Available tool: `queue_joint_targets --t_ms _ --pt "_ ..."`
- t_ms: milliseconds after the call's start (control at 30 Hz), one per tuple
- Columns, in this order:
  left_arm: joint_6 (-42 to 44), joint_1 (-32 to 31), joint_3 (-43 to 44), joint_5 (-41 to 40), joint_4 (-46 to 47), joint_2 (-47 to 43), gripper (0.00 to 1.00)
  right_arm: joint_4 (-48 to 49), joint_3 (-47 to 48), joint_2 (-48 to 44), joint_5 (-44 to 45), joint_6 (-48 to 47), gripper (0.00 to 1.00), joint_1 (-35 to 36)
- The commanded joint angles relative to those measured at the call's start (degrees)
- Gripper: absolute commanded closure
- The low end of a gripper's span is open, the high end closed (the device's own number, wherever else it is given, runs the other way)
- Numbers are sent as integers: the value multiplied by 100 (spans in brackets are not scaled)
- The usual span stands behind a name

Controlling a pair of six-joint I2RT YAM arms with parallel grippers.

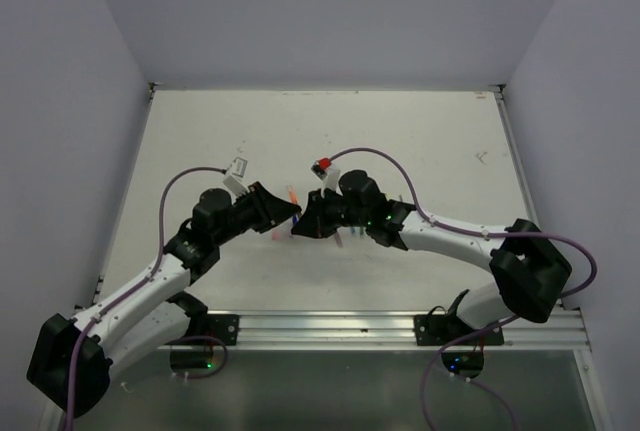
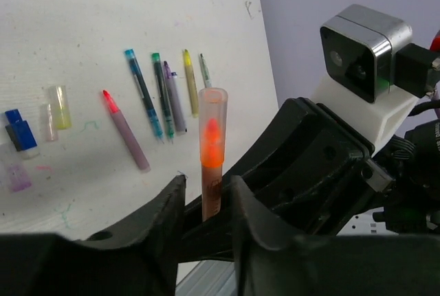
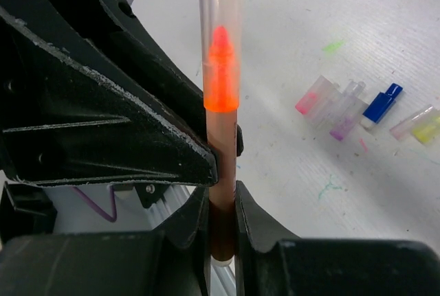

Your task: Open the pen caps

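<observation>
An orange-red pen [image 3: 223, 152] stands upright with its clear cap [image 3: 221, 28] on; the orange tip shows through. My right gripper [image 3: 221, 200] is shut on the pen's lower body. My left gripper [image 2: 207, 183] is open, its fingers [image 2: 165, 207] either side of the pen [image 2: 212, 186] just below the cap [image 2: 213, 114], with small gaps. Both grippers meet mid-table in the top view: the left [image 1: 285, 213] and the right [image 1: 308, 221]. Loose caps lie on the table: pink [image 3: 313, 97], purple [image 3: 344, 128], blue [image 3: 381, 102], yellow [image 3: 426, 128].
Several uncapped pens lie in a row on the table: a greyish pen with a red tip [image 2: 126, 131], blue [image 2: 143, 93], teal [image 2: 162, 93], purple [image 2: 174, 100], yellow [image 2: 190, 80], grey [image 2: 205, 69]. The right wrist camera [image 2: 364, 49] is close to my left gripper.
</observation>
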Motion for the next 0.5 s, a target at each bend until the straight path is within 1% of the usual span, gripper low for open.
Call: queue_joint_targets --t_ms 0,33,133,333,467 --pt "291 -22 179 -349 -301 -152 61 206 -144 2 129 9 100 -29" --pt "353 -22 275 -568 -345 -170 49 206 -214 -33 120 9 100 -29" --pt "565 -22 486 -781 -425 -83 37 337 -363 -86 -55 70 100 -21" --pt "679 -22 733 -817 -486 348 37 496 -496 -227 -319 202 100 -21" --pt "609 -22 645 -703 -215 445 43 557 -531 -341 -381 272 100 -29"
